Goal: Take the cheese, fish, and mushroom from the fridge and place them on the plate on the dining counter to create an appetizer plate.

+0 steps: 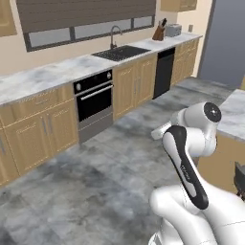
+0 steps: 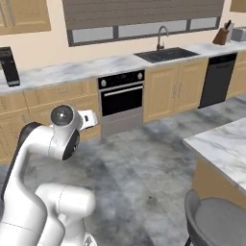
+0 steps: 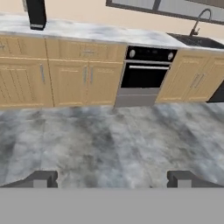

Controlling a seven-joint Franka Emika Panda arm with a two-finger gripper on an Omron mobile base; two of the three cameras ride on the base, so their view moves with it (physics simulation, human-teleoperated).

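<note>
A home kitchen is showing here: a long run of tan wood base cabinets (image 1: 45, 127) is carrying a grey-white marble surface (image 1: 52, 74), with a black built-in oven (image 2: 121, 98) sitting under it. A dark sink with a curved tap (image 2: 163, 52) is lying below a wide window (image 2: 144, 21), a wooden knife block (image 1: 159, 32) is standing nearby, and grey stone tiles (image 3: 109, 140) are covering the floor.

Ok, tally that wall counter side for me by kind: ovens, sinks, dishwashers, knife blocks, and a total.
oven: 1
sink: 1
dishwasher: 1
knife block: 1
Total: 4
</note>
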